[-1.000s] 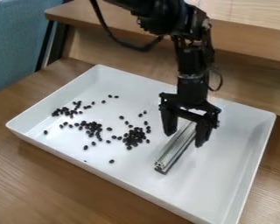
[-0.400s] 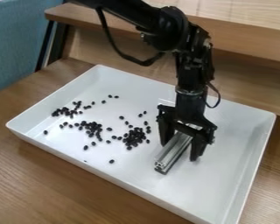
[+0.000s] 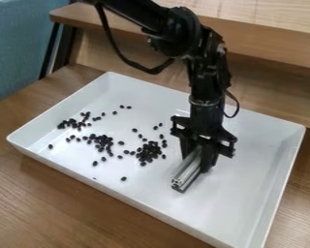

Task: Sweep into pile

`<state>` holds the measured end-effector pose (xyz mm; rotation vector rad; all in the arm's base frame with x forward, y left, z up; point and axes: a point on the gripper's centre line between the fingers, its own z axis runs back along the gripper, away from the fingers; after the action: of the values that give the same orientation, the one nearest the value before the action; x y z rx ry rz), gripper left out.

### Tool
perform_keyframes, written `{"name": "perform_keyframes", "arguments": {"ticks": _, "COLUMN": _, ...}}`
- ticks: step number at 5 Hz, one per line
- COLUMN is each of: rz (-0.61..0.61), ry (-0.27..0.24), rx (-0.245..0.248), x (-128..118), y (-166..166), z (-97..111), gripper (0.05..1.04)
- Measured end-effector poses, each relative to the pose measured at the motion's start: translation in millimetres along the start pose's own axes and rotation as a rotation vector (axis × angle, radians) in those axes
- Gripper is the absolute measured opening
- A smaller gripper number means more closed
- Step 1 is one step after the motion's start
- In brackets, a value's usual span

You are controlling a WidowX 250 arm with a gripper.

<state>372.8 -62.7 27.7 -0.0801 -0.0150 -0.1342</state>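
Wood-grain tabletop (image 3: 47, 203) runs beneath a white rectangular tray (image 3: 255, 208), with scattered black beans (image 3: 147, 151) left of centre. From the top edge, the arm (image 3: 177, 36) bends downward; its gripper (image 3: 197, 163) pinches a slanting metal bar (image 3: 185, 176) right of the beans, beside the nearest cluster.

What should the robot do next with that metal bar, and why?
Probably ease the bar gently toward the black beans: the claw has its fingers closed on it, and the beans lie beside it in loose clusters, with strays around, not in one pile.
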Motion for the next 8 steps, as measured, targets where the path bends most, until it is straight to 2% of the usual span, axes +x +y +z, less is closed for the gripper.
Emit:
{"name": "perform_keyframes", "arguments": {"ticks": 1, "rz": -0.011, "ry": 0.011, "rx": 0.005, "x": -1.7, "y": 0.8, "z": 0.0, "gripper": 0.399}}
{"name": "perform_keyframes", "arguments": {"ticks": 2, "rz": -0.032, "ry": 0.046, "rx": 0.034, "x": -12.2, "y": 5.7, "z": -2.6, "gripper": 0.399}}
{"name": "perform_keyframes", "arguments": {"ticks": 4, "rz": -0.048, "ry": 0.060, "rx": 0.068, "x": -40.8, "y": 27.0, "z": -2.0, "gripper": 0.399}}
{"name": "perform_keyframes", "arguments": {"ticks": 5, "rz": -0.062, "ry": 0.062, "rx": 0.067, "x": -52.0, "y": 36.9, "z": -2.6, "gripper": 0.399}}
{"name": "perform_keyframes", "arguments": {"ticks": 7, "rz": -0.090, "ry": 0.021, "rx": 0.071, "x": -48.7, "y": 65.6, "z": -0.6, "gripper": 0.399}}
{"name": "perform_keyframes", "arguments": {"ticks": 8, "rz": -0.082, "ry": 0.006, "rx": 0.096, "x": -39.6, "y": 80.0, "z": 0.6, "gripper": 0.398}}
